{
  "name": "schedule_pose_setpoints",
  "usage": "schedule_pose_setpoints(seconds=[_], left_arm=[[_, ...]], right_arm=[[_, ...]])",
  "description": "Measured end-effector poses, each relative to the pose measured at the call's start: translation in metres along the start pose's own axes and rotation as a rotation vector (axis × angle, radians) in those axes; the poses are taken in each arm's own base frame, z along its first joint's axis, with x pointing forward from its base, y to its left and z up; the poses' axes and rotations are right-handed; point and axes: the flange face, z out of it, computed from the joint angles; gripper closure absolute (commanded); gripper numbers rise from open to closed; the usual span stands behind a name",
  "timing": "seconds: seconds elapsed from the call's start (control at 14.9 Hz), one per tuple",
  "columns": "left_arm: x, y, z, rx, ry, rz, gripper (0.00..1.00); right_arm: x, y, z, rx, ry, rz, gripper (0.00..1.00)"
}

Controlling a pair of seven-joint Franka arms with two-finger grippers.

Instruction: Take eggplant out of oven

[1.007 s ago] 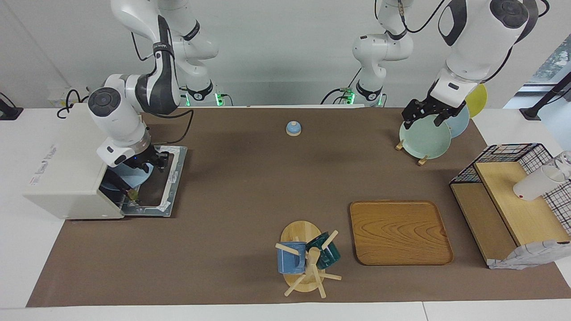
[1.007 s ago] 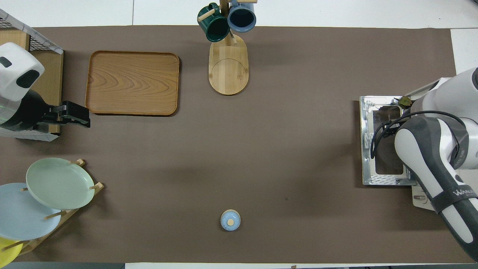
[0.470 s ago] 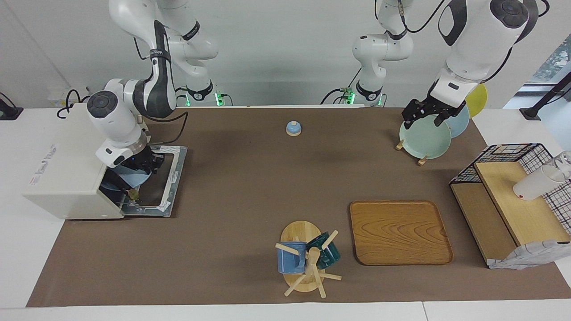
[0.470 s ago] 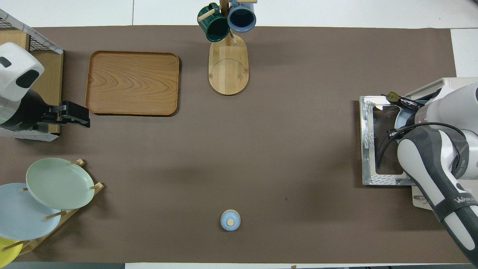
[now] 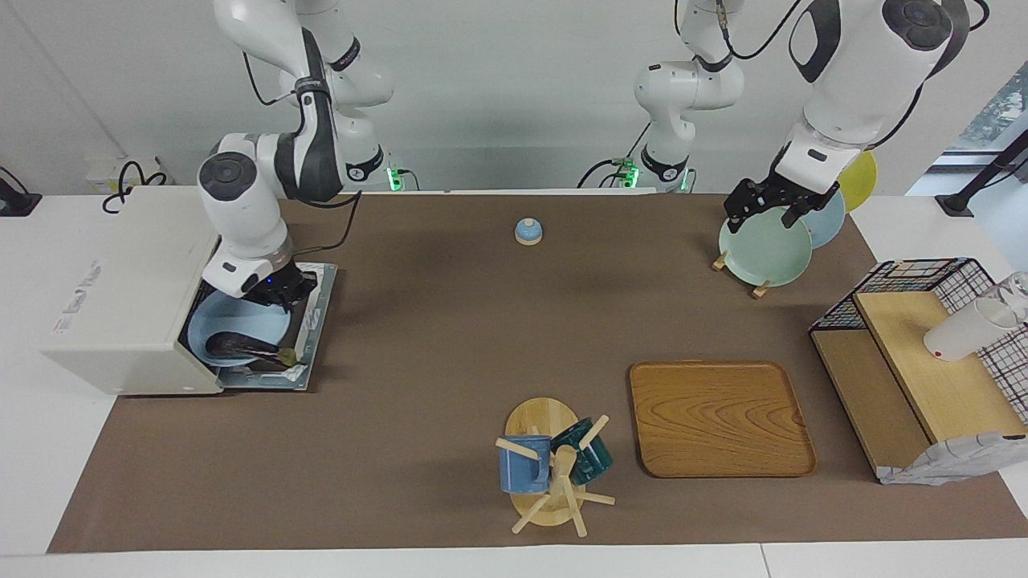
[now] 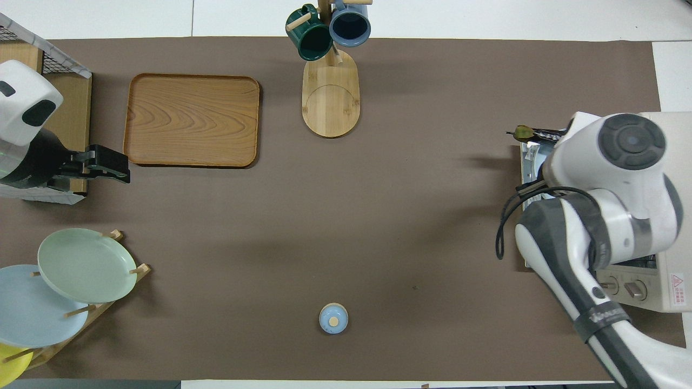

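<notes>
The right gripper (image 5: 277,299), at the rim of a light blue plate (image 5: 233,325), has just closed, with that plate still partly inside the oven. It now lies partly over the lowered oven door (image 5: 309,337), with the eggplant (image 5: 241,347) resting across it, greenish stem tip pointing away from the oven. The gripper appears clamped on the plate's edge, though its fingers are too hidden to be sure. Judging from this, the eggplant is partly clear of the oven, but plate and eggplant have yet to be moved off the door onto the table. The left gripper (image 5: 763,207) waits, hanging over the rack of plates (image 5: 763,241) at the left arm's end of the table; it is open. Grey lettering on the oven's top is unreadable. The right arm's dark sleeve shows partial white lettering, possibly beginning "WA". A red warning sticker (image 6: 677,281) sits beside the oven's knobs.
</notes>
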Motion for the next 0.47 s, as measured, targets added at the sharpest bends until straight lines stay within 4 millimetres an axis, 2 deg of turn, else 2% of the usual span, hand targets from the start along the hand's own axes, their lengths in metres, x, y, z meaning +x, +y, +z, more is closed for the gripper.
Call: schedule_pose_setpoints(seconds=[0.27, 0.47], left_arm=[[0.003, -0.001, -0.002, -0.004, 0.022, -0.003, 0.0], [0.008, -0.009, -0.005, -0.011, 0.055, -0.019, 0.0]], right_arm=[[0.019, -0.086, -0.037, -0.032, 0.03, 0.002, 1.0], [0.022, -0.163, -0.059, -0.036, 0.076, -0.01, 1.0]])
